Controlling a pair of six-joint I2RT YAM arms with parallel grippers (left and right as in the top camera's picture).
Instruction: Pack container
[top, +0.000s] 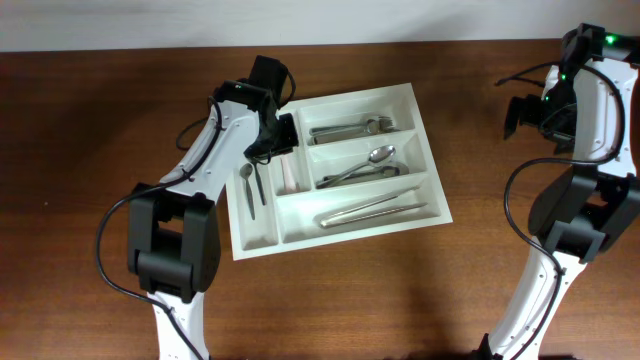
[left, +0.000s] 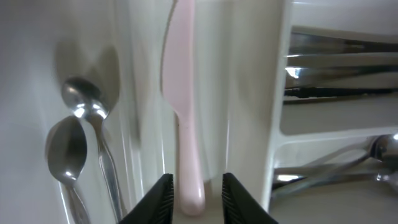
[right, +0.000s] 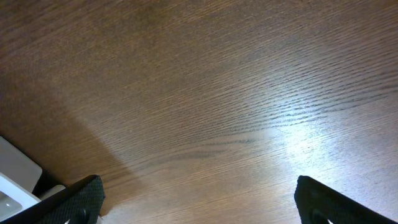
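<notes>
Reaching from 7 o'clock, bent left arm over the tray at table centre. Poised left gripper above a narrow compartment at the tray's 9 o'clock end, narrowly parted over the pink knife handle, gripping nothing. Spoons alongside. Hung right gripper at 2 o'clock, spread wide above the table.

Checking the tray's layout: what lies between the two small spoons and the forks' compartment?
A pink knife lies there, alone in the cutlery tray's second narrow compartment; the left wrist view shows it clearest.
</notes>
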